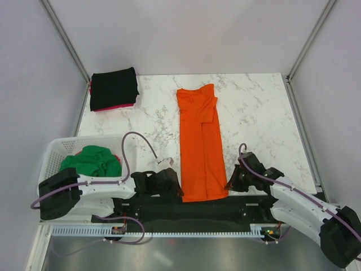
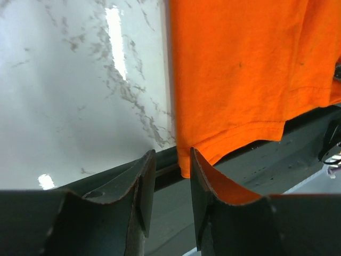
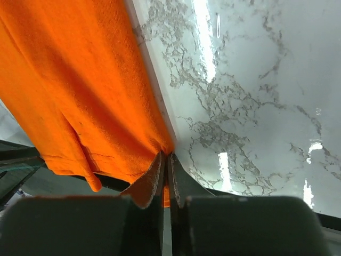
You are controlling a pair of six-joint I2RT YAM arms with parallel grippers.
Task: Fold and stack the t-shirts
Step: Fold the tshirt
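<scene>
Far left, the white basket (image 1: 53, 151) sits at the table's near corner with a green t-shirt (image 1: 93, 161) bunched up in it. At the far edge behind it, a folded black t-shirt (image 1: 114, 87) lies on a pink-red t-shirt (image 1: 123, 106).

The left gripper (image 2: 171, 160) has its jaws apart, with the near-left hem corner of the orange t-shirt (image 1: 198, 144) sitting in the gap. That shirt lies as a long strip down the middle of the table (image 1: 259, 113), its hem hanging over the near edge onto the black rail (image 1: 192, 212). There's bare marble on both sides.

The right gripper (image 3: 166, 160) is pinched tight on the near-right hem corner.
</scene>
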